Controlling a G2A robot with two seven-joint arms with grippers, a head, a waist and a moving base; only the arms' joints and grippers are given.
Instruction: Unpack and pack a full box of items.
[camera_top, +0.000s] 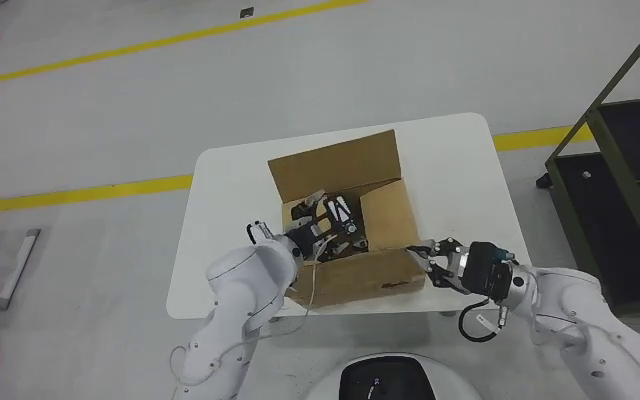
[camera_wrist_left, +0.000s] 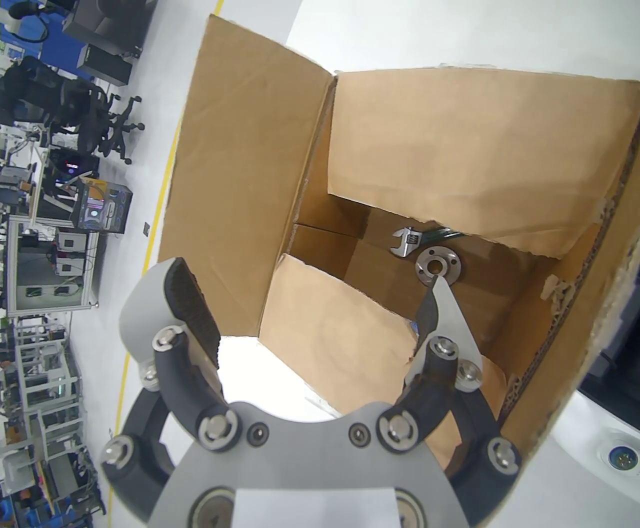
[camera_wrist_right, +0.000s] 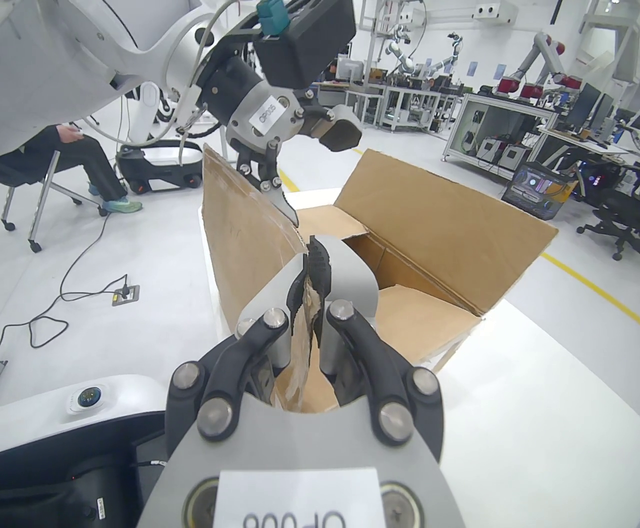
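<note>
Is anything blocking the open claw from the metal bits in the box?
Nothing visible blocks the left claw from the round flange. An inward-folded flap of the box overhangs the wrench handle, leaving its head showing.

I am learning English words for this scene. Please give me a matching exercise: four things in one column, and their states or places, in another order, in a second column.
1. left end effector
2. right end effector
3. wrench
4. metal flange

a. shut on a cardboard flap
b. lying in the box, handle partly hidden
c. open, over the box
d. round, with a centre hole

Pairs: 1-c, 2-a, 3-b, 4-d
</note>
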